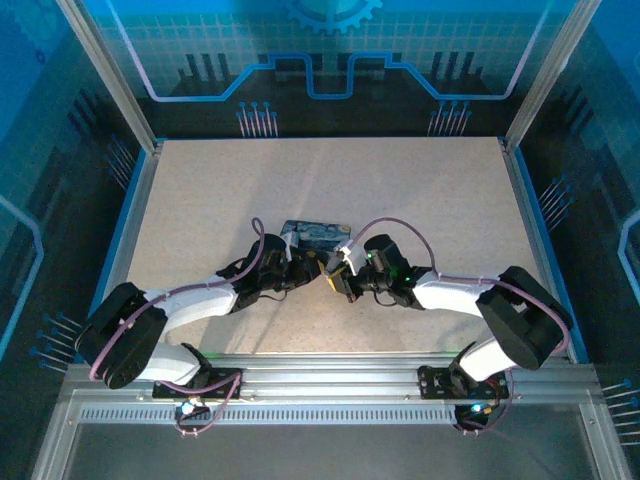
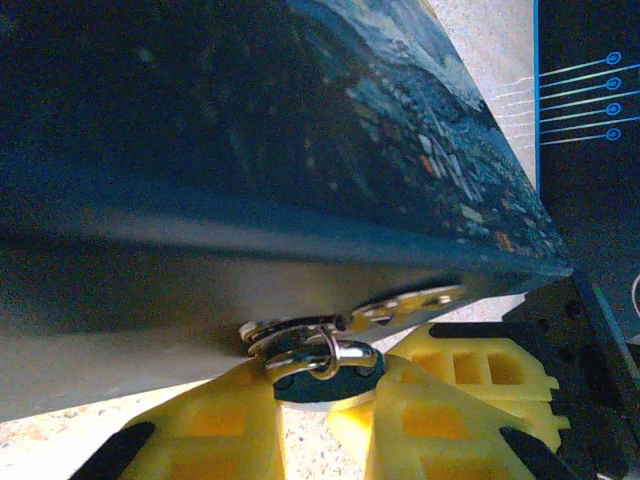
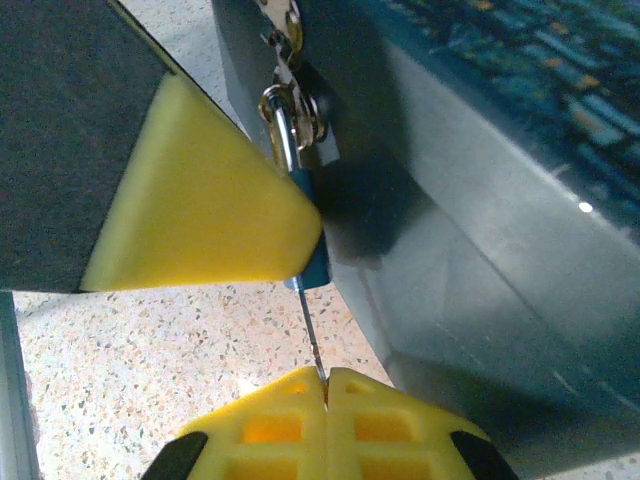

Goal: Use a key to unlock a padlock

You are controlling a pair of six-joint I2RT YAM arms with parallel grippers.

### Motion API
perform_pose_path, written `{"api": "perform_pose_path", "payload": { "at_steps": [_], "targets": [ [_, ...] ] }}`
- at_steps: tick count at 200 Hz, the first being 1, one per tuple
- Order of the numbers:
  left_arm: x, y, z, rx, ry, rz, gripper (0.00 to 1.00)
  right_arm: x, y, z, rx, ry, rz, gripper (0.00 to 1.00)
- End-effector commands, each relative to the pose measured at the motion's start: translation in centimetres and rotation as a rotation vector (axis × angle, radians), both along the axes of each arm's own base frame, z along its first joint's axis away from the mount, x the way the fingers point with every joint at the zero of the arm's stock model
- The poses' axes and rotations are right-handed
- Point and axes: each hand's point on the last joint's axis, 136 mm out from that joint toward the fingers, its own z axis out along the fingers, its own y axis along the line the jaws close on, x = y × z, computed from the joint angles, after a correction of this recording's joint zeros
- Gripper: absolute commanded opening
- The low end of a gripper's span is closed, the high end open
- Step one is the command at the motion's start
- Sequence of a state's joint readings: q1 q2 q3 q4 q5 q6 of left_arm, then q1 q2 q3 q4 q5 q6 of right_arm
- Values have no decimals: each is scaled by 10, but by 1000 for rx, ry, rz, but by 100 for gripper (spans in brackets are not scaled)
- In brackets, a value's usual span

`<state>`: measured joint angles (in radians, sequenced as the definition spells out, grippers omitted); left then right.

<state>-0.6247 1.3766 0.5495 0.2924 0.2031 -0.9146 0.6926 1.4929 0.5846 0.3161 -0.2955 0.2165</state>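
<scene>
So, the padlock (image 3: pixel 314 262) is pinched between the left jaws while hanging off the box (image 3: pixel 480 200) hasp (image 2: pixel 400 305), probably so it's held steady. The key (image 3: pixel 311 335) is squeezed in the pressed-together right jaws, its tip seemingly poked into the padlock just ahead, ready to be turned.

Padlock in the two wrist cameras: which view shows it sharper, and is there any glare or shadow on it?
Left wrist: the padlock is fairly sharp, its silvery shackle glinting, under a dark, blurred box. Right wrist: it is partly hidden, with a dark shadow beside it on the box; the key reads as a crisp thin line.
</scene>
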Motion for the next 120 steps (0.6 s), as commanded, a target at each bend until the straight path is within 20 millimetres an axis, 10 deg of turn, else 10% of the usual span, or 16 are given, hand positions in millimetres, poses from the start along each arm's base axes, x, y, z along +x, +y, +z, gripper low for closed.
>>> {"api": "perform_pose_path", "payload": {
  "at_steps": [1, 120],
  "targets": [
    [7, -7, 26, -36, -80, -16, 12, 11, 6, 13, 43, -23, -5, 1],
    [8, -9, 23, -36, -72, -21, 12, 16, 10, 24, 92, -35, 4, 1]
  ]
}}
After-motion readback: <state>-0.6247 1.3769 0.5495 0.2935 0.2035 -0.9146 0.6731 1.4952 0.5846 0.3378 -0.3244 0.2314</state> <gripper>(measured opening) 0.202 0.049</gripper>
